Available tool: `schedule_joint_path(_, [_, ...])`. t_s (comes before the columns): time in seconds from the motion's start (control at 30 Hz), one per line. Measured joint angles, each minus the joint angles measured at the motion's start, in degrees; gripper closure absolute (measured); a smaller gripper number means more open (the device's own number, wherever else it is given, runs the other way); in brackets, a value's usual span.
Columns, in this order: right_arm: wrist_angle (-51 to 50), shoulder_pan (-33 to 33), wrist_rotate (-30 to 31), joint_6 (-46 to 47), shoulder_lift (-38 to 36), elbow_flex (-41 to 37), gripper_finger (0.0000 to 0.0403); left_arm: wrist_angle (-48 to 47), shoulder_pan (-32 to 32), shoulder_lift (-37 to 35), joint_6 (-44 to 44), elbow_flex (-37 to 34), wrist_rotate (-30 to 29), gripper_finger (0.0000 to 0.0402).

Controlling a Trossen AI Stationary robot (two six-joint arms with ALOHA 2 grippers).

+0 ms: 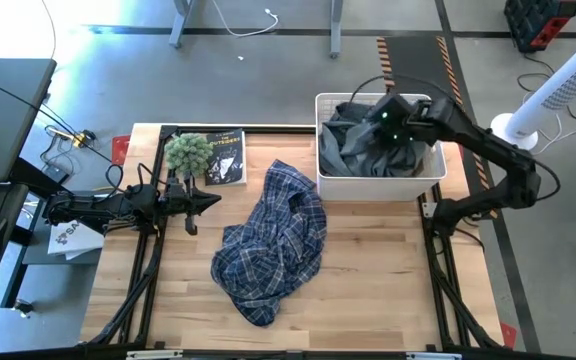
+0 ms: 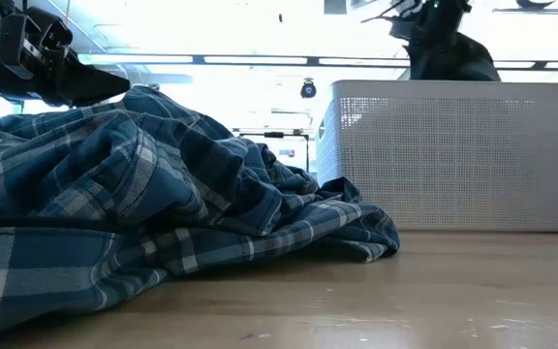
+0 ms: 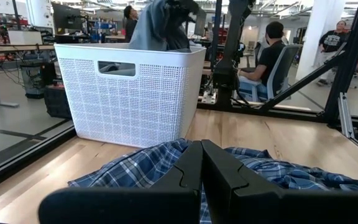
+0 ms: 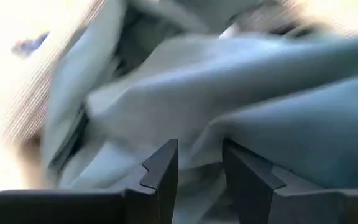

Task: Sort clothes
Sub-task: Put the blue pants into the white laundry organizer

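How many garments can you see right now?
2: a plaid shirt heaped mid-table, and a grey-blue garment in the white basket under the right gripper. Others may lie underneath.

Navy-and-white plaid shirt (image 1: 273,243) on the light wood counter (image 1: 368,270), grey-blue garment (image 1: 368,140) in a white basket (image 1: 380,186), fuzzy green plant (image 1: 188,152).

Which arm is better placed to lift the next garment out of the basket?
Right. The right gripper hangs over the white basket, fingers open just above the grey-blue garment. The left gripper sits shut at the table's left side, beside the plaid shirt, apart from the basket.
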Motion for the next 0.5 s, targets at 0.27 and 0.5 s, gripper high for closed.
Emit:
schedule_joint_path(0.27, [0.3,-2.3,-2.3,-0.7,-0.1,11.4,0.0281,0.0,0.0,0.0,0.0,0.0,0.0,0.0400])
schedule_joint_path(0.5, [0.4,-1.3,-9.2,0.2,-0.2,19.1,0.0281,0.0,0.0,0.0,0.0,0.0,0.0,0.0400])
